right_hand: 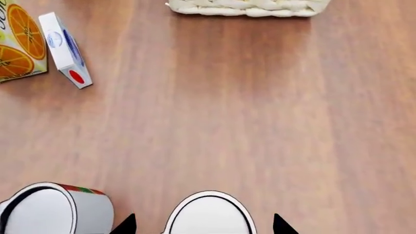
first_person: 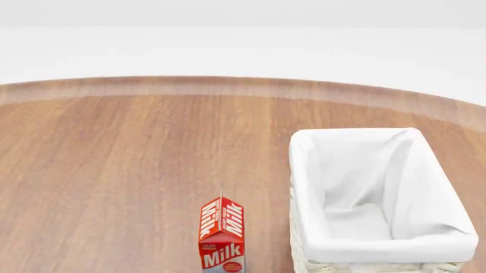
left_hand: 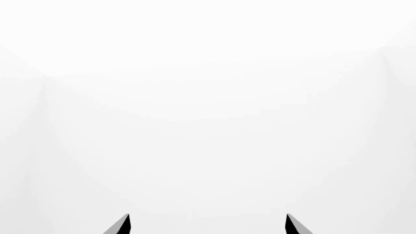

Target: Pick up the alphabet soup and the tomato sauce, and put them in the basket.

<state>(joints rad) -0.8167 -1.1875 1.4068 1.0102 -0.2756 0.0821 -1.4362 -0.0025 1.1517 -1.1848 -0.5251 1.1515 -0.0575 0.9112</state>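
In the right wrist view my right gripper [right_hand: 204, 225] is open, one dark fingertip on each side of a can's round white end [right_hand: 209, 213]. A gap shows on both sides. That can's label is hidden; I take it for the alphabet soup. Beside it stands the tomato sauce [right_hand: 58, 209], a silver-topped can with a red and green band at its rim, outside the jaws. The basket [right_hand: 247, 7] shows its woven wall farther on; in the head view the basket [first_person: 301, 170] is white-lined and empty. My left gripper [left_hand: 208, 224] is open, facing plain white.
A red milk carton [first_person: 222, 236] stands left of the basket in the head view. An orange juice carton [right_hand: 19, 41] and a small white box [right_hand: 65, 48] with blue and red marks lie on the wooden table [right_hand: 260, 122] beyond the cans.
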